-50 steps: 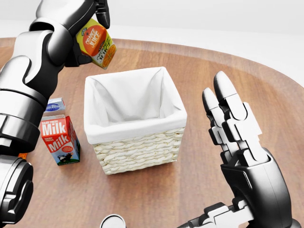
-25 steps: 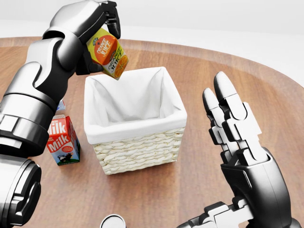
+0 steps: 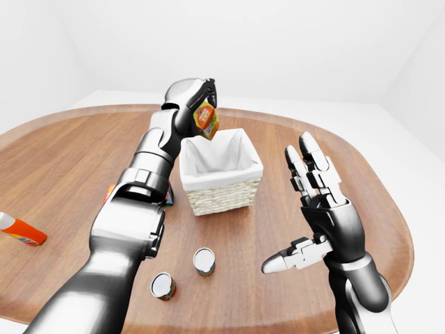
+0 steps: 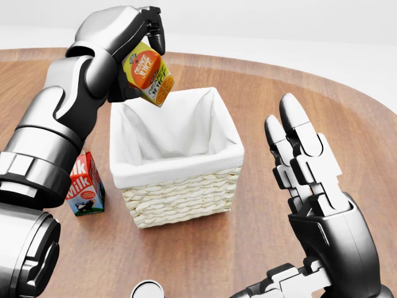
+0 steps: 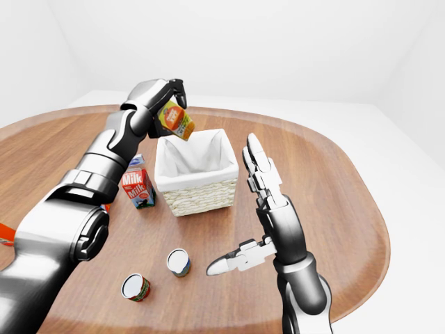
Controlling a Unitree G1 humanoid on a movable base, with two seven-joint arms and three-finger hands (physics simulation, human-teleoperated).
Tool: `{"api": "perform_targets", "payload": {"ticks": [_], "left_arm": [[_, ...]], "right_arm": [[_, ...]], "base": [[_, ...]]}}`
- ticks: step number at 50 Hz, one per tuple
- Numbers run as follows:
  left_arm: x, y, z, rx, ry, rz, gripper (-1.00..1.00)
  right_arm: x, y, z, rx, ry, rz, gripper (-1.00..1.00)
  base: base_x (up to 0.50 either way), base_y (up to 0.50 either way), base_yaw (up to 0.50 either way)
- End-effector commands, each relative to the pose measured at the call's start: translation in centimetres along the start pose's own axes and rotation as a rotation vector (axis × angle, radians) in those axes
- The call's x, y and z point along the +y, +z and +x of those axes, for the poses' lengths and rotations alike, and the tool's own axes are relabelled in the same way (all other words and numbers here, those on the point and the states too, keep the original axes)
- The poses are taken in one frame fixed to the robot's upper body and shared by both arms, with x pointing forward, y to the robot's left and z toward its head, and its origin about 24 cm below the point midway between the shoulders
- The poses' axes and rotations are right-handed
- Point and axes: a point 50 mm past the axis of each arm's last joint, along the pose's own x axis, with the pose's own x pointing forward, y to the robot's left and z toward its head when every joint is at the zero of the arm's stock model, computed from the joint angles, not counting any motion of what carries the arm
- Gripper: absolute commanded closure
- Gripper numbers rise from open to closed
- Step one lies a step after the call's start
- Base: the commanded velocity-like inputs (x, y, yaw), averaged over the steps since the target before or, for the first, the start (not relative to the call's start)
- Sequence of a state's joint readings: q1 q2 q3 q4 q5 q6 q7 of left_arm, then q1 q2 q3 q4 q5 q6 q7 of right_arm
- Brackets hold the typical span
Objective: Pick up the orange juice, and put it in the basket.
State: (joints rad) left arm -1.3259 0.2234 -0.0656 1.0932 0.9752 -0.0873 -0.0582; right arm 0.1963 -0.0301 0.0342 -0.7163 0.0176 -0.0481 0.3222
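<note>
Gripping the juice tilted in the air, the left hand holds it over the top-left corner of the basket in the head view. At right the right hand stands open, fingers straight, apart from the basket. Only the eye views show two cans on the surface and a bottle at left; the right-eye view shows the milk whole.

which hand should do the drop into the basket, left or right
Left. The left robot hand already grips the orange juice, tilted above the basket near its top-left corner in the head view. The right robot hand is open and empty, beside the basket's right side.
</note>
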Motion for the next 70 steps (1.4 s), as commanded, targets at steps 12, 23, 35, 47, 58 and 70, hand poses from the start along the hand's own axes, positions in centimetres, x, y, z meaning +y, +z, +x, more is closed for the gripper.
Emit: {"api": "perform_targets", "payload": {"ticks": [12,23,35,47,58,70], "left_arm": [[-1.9,-0.1,-0.2,0.013,0.089,0.107,1.0],[-2.5,0.7,-0.1,0.003,0.069,0.046,1.0],[-3.5,0.4,-0.3,0.008,0.082,0.084,1.0],[-5.0,0.0,-0.6,0.024,0.07,0.097,1.0],[-5.9,-0.7,-1.0,0.038,0.066,0.138,1.0],[-6.6,-0.6,-1.2,0.042,0.058,0.113,1.0]], "right_arm": [[-0.1,-0.1,0.0,0.0,-0.003,0.001,-1.0],[-0.1,-0.1,-0.1,0.001,-0.003,0.001,-1.0],[0.0,-0.1,-0.1,0.001,0.0,0.002,-1.0],[-0.2,-0.1,-0.1,0.0,-0.003,0.003,-1.0],[-0.1,0.1,-0.1,-0.002,0.0,0.002,-1.0],[0.1,0.0,-0.2,-0.002,0.005,0.003,-1.0]], "base": [[0.0,0.0,0.0],[0.0,0.0,0.0],[0.0,0.0,0.0],[0.0,0.0,0.0],[0.0,0.0,0.0],[0.0,0.0,0.0]]}}
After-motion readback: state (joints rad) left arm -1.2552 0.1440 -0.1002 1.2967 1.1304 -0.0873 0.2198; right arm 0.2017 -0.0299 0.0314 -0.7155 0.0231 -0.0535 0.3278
